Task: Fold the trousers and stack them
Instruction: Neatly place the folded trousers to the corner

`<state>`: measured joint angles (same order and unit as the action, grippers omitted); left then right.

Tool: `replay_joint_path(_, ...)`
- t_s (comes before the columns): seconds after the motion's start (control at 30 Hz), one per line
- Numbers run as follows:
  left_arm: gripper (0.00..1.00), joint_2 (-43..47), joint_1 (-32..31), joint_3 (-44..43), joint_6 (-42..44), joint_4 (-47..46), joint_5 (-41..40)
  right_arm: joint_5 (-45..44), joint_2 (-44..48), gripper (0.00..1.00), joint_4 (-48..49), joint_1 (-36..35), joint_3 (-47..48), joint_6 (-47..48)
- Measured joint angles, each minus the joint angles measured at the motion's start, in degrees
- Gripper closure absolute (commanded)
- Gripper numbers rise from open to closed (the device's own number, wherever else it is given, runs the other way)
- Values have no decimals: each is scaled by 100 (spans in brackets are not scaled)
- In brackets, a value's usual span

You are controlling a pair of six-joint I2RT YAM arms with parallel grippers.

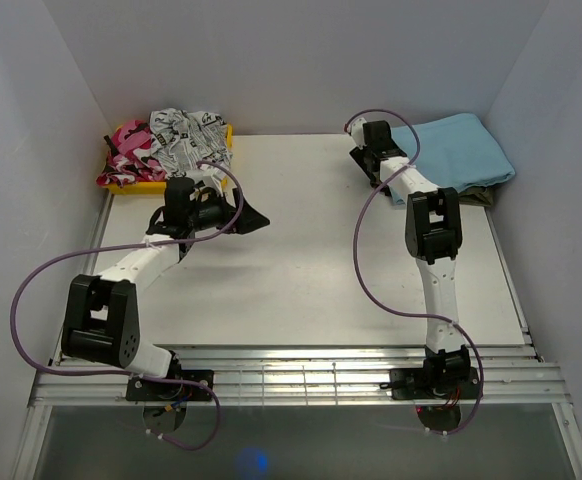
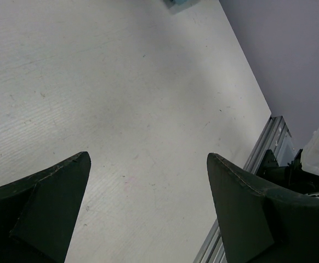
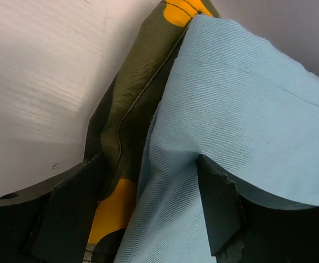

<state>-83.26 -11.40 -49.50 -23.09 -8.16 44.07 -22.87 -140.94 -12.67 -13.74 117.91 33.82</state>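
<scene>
Currently: yellow bin (image 1: 139,186) holds crumpled clothes (image 1: 184,135); left jaws gape open; right jaws straddle folded trousers (image 1: 456,150), grip unclear.

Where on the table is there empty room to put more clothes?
The wide middle of the table, between the left arm and right arm, is bare, and so is the back edge between the yellow tray and the trousers. Far corners are crowded: piled clothes left, the right gripper at the trousers.

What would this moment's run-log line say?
left end effector: open over table | right end effector: astride edge of light-blue trousers lying on olive-orange garment
</scene>
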Motion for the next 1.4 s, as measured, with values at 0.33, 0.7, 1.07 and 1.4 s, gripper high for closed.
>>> replay_joint_path(0.33, 2, 4, 7, 149, -197, -118, 216, 50, 341, 26, -46, 20, -133, -20)
replay_joint_path(0.7, 2, 37, 66, 358, -323, -306, 385, 470, 1054, 22, -527, 83, 44, -398)
replay_joint_path(1.07, 2, 48, 221, 455, -437, -372, 481, -72, 330, 25, -525, 85, 94, -35)
replay_joint_path(1.4, 2, 52, 407, 525, -570, -396, 584, -581, -70, 34, -87, 92, 92, 481)
